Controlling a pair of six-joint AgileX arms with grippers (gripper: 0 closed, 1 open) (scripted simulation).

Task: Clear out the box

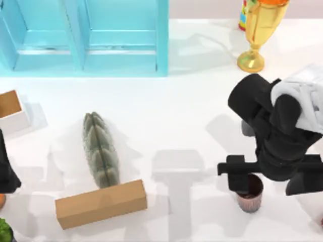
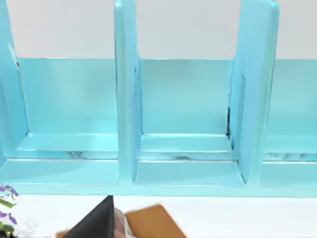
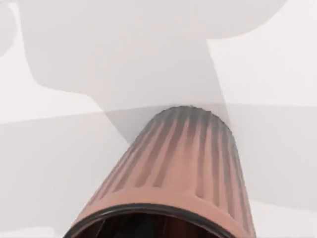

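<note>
A small white box (image 1: pixel 11 108) with a brown inside stands at the table's far left edge. My left gripper (image 1: pixel 6 174) hangs at that edge, just in front of the box. A ribbed reddish-brown cup (image 1: pixel 250 194) stands upright at the front right, with its dark rim partly covered by my right gripper (image 1: pixel 241 174), which is directly above it. The cup (image 3: pixel 173 168) looms very close in the right wrist view, its ribbed wall and black rim towards the camera.
A green ridged cactus-like object (image 1: pixel 101 149) lies left of centre, touching a brown cardboard block (image 1: pixel 101 203) in front of it. A turquoise shelf unit (image 1: pixel 86 38) spans the back left. A gold trophy (image 1: pixel 255 30) stands at the back right. A green plant (image 1: pixel 4 229) sits at the front left corner.
</note>
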